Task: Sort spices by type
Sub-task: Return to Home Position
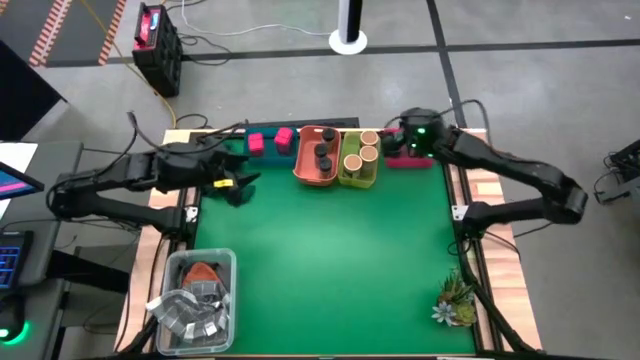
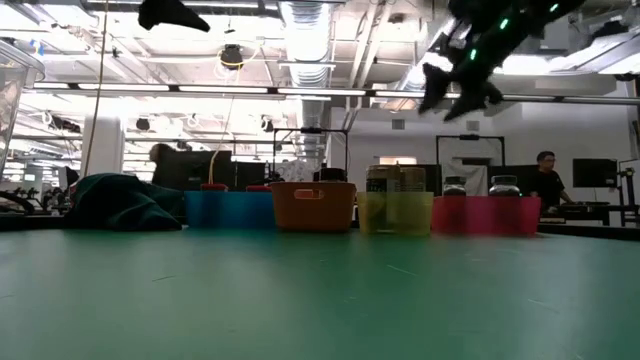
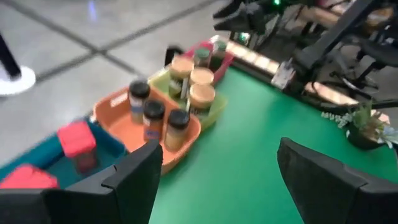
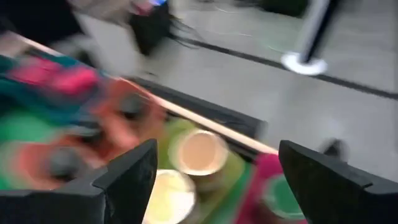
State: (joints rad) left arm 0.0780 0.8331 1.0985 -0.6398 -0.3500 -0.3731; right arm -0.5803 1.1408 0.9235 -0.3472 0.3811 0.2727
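High view first: from where I stand, the spices sit in a row of four bins along the far edge of the green desk (image 1: 330,260). All of them stand upright, long axes vertical, tops up.

- Two pink boxes (image 3: 76,138) sit in the blue bin (image 2: 228,208).
- Three dark-lidded jars (image 3: 153,118) stand in the orange bin (image 2: 313,205) beside it.
- Three tan-topped cylinders (image 3: 202,93) fill the yellow bin (image 2: 395,212).
- Two green-topped jars (image 3: 201,56) are in the red bin (image 2: 485,215) at the end.

The bins touch or nearly touch, side by side. A clear tub (image 1: 205,254) of grey packets sits at the near left corner and a plant sprig (image 1: 453,300) at the near right.

Beyond the desk is grey floor with a white post base (image 1: 348,40). The low view shows ceiling ducts, strip lights and a person (image 2: 545,180) far off at the right.

The left claw (image 3: 217,155) hangs above the desk near the blue bin, with its fingers spread wide and nothing between them. The right claw (image 4: 217,152) hovers above the red and yellow bins, also spread wide and gripping nothing.
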